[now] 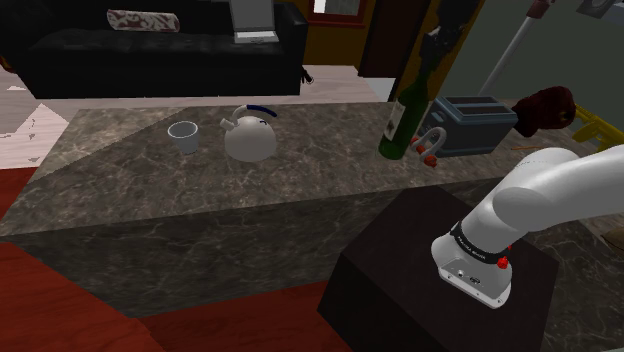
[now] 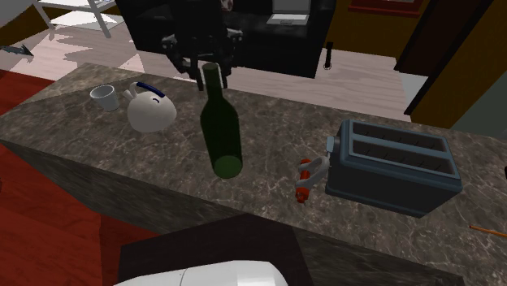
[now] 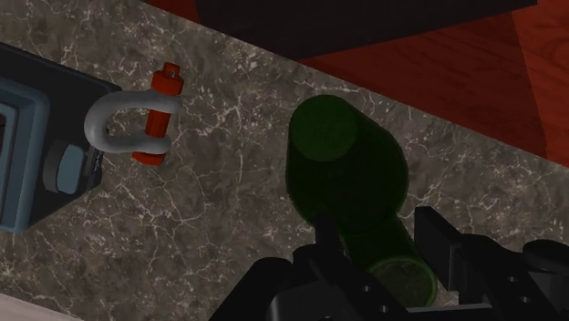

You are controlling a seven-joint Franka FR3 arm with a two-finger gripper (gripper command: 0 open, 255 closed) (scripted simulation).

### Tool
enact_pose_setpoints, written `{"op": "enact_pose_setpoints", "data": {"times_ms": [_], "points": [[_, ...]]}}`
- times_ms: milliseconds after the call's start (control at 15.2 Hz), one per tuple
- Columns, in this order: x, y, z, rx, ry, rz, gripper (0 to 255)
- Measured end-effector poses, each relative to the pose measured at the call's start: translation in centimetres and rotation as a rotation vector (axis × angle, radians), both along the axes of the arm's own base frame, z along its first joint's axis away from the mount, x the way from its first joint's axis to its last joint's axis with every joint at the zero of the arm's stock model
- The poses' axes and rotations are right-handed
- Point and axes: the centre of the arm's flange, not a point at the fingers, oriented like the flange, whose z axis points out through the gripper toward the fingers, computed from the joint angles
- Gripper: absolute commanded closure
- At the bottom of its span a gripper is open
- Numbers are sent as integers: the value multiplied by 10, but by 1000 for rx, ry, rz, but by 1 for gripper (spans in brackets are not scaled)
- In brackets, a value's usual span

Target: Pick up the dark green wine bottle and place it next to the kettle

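Observation:
The dark green wine bottle (image 1: 403, 122) is by the toaster, toward the shoulder view's right. My black gripper (image 1: 432, 50) is shut on its neck from above. In the second exterior view the bottle (image 2: 221, 130) leans with its base turned toward the camera, seemingly just off the marble counter (image 2: 268, 154), and the gripper (image 2: 207, 65) clasps its top. In the wrist view the bottle (image 3: 351, 173) runs away from the gripper (image 3: 383, 244), its neck between the two fingers. The white kettle (image 1: 250, 137) with a dark blue handle stands further to the shoulder view's left, also the kettle (image 2: 152, 111).
A blue-grey toaster (image 1: 470, 125) (image 2: 394, 166) stands right beside the bottle. A silver shackle with a red pin (image 2: 311, 175) (image 3: 128, 123) lies against it. A small white cup (image 1: 183, 135) is beside the kettle. A black sofa (image 1: 150, 50) lies behind the counter, and the dark stand (image 1: 440, 275) in front.

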Motion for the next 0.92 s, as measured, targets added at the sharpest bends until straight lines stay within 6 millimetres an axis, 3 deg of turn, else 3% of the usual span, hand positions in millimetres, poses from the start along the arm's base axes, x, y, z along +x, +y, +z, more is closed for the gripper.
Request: {"op": "enact_pose_setpoints", "data": {"times_ms": [924], "points": [[-1, -1, 75, 0, 0, 0, 255]]}}
